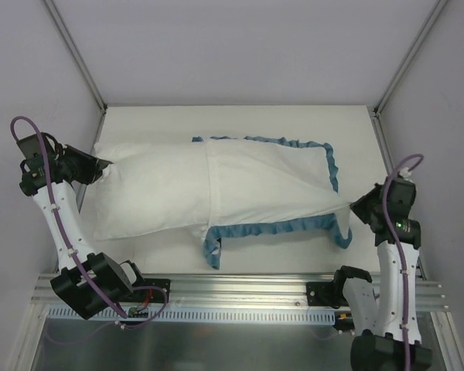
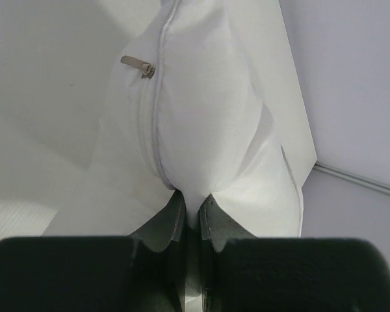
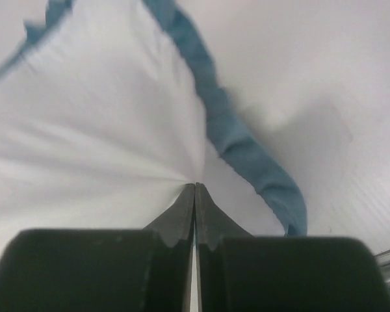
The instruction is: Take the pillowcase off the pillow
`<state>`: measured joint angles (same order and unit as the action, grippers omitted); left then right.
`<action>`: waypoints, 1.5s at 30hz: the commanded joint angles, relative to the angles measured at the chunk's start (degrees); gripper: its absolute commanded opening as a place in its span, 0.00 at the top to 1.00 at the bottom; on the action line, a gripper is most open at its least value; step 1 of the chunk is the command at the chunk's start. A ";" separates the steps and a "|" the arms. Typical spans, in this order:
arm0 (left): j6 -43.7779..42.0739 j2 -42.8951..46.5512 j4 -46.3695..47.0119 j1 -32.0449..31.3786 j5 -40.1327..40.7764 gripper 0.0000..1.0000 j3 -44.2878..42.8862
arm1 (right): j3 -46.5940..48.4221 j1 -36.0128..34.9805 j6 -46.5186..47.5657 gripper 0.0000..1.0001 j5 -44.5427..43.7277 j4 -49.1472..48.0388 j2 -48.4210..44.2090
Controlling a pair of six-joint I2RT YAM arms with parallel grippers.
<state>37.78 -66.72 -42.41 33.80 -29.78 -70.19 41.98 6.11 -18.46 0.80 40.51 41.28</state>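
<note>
The plain white pillow [image 1: 143, 189] lies across the table with its left half bare. The pillowcase [image 1: 271, 185] covers its right half, white side out, with teal-blue ruffled edging [image 1: 294, 227] along its edges. My left gripper [image 1: 102, 166] is shut on the pillow's left end. In the left wrist view the pillow [image 2: 205, 110] bulges above my left gripper [image 2: 193, 207], and a fold of it is pinched between the jaws beside its zipper pull [image 2: 138, 65]. My right gripper [image 1: 354, 205] is shut on the pillowcase's right end. The right wrist view shows the pillowcase [image 3: 97, 130] gathered into my right gripper [image 3: 195, 188].
White walls enclose the table on the left, back and right, with metal posts [image 1: 76, 52] in the back corners. An aluminium rail [image 1: 240, 290] runs along the near edge between the arm bases. The table [image 1: 294, 120] shows bare behind the pillow.
</note>
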 commanded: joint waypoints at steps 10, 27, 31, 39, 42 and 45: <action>4.32 -2.89 2.25 3.02 -0.99 1.00 -7.58 | 22.00 37.64 -10.80 0.99 15.98 1.33 6.97; 0.11 -4.55 2.34 0.40 -2.21 1.00 -4.95 | 10.33 3.76 0.00 0.85 9.94 -5.53 10.22; -1.65 -6.05 2.34 -8.03 1.12 1.00 -1.62 | 6.10 -5.38 -0.17 0.47 6.59 -6.94 11.28; -5.69 -3.78 2.25 -15.52 7.17 0.08 0.42 | 8.56 -8.13 2.90 0.13 2.37 -3.07 11.55; -5.96 0.44 2.60 -16.39 11.92 0.03 -0.99 | 8.74 -8.13 3.08 0.11 2.19 -2.90 11.28; -10.60 3.70 3.30 -23.30 22.98 0.01 -2.49 | 8.30 -8.22 2.46 0.10 2.37 -3.33 11.11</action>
<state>32.64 -67.92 -39.97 16.43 -16.99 -68.90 48.12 -1.72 -16.82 4.60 37.10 53.41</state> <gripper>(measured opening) 0.983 0.897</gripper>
